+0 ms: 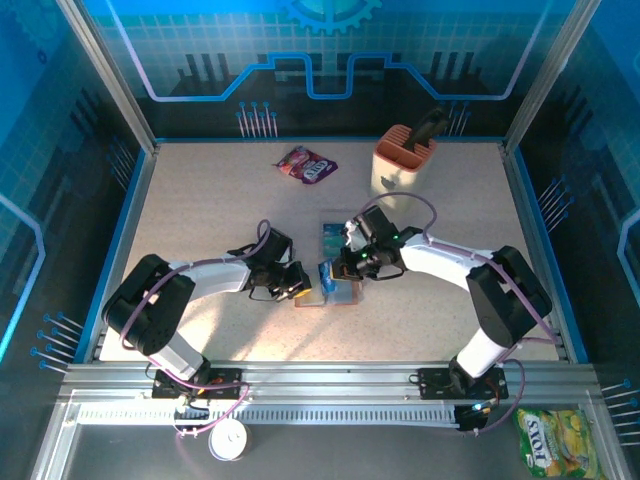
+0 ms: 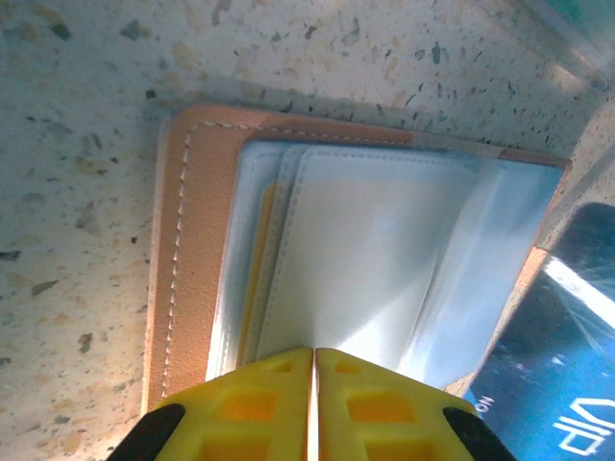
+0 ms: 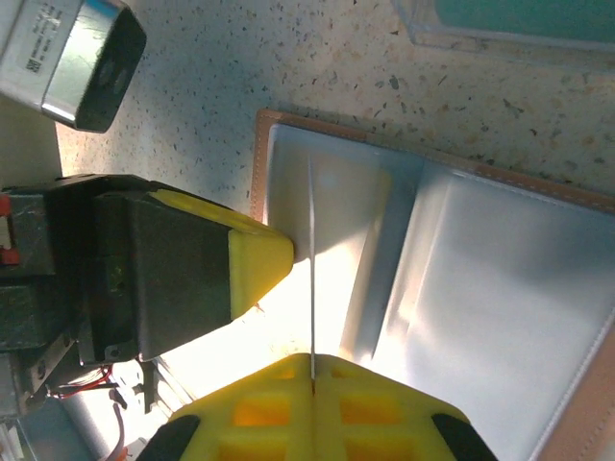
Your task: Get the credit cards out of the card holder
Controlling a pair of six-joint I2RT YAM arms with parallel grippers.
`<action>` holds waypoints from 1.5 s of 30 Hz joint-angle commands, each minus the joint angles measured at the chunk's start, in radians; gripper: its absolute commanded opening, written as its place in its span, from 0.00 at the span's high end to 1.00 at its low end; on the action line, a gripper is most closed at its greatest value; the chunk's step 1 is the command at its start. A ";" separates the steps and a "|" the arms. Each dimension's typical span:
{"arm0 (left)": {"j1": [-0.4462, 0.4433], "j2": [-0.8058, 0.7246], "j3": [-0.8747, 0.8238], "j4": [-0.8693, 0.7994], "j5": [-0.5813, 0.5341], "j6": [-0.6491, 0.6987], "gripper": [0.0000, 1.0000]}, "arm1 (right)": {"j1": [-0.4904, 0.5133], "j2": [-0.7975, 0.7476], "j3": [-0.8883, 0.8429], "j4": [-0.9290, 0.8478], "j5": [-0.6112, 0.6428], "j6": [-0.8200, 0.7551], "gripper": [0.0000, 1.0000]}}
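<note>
Item: card holder (image 1: 345, 295), tan leather, lying open on the desk (image 1: 200, 200), centre of the top view.
Left end effector (image 2: 314, 408): my fingers together, tips at the holder's edge.
Right end effector (image 3: 312, 408): my fingers pressed onto a thin credit card (image 3: 311, 269) (seen edge-on) held above the holder.
Blue credit card (image 2: 548, 365): lower right, left wrist view.

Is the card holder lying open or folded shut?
Open: the card holder lies spread on the table, its pale inner pockets facing up inside the tan stitched border.
</note>
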 commanded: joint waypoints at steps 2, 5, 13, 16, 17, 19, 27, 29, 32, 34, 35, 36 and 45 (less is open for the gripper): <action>-0.001 -0.014 -0.010 -0.061 -0.026 0.020 0.89 | -0.015 -0.051 0.029 -0.076 0.027 -0.039 0.98; 0.000 -0.015 -0.009 -0.055 -0.026 0.017 0.89 | -0.018 -0.071 0.032 -0.100 0.042 -0.051 0.99; -0.001 -0.028 -0.001 -0.067 -0.030 0.023 0.89 | -0.025 -0.118 0.050 -0.147 0.070 -0.077 1.00; -0.001 -0.032 -0.002 -0.067 -0.029 0.023 0.89 | -0.028 -0.129 0.054 -0.153 0.075 -0.086 1.00; -0.001 -0.036 -0.003 -0.069 -0.033 0.024 0.89 | -0.030 -0.133 0.054 -0.156 0.078 -0.090 1.00; 0.000 -0.044 -0.003 -0.067 -0.037 0.023 0.89 | -0.033 -0.138 0.060 -0.163 0.081 -0.100 1.00; 0.000 -0.084 -0.014 -0.045 -0.049 0.010 0.86 | -0.043 -0.121 0.108 -0.221 0.111 -0.226 1.00; 0.000 -0.095 -0.018 -0.045 -0.050 0.011 0.85 | -0.043 -0.106 0.132 -0.251 0.119 -0.282 1.00; 0.001 -0.115 -0.024 -0.055 -0.063 0.015 0.85 | -0.043 -0.071 0.167 -0.303 0.158 -0.362 1.00; 0.000 -0.132 -0.033 -0.053 -0.075 0.014 0.85 | -0.043 -0.051 0.178 -0.313 0.178 -0.419 1.00; 0.000 -0.141 -0.037 -0.053 -0.079 0.013 0.84 | -0.044 -0.042 0.186 -0.319 0.192 -0.450 1.00; 0.001 -0.143 -0.039 -0.053 -0.080 0.013 0.85 | -0.043 -0.035 0.194 -0.325 0.206 -0.476 1.00; 0.002 -0.160 -0.047 -0.059 -0.072 0.006 0.84 | -0.041 -0.016 0.295 -0.377 0.293 -0.860 1.00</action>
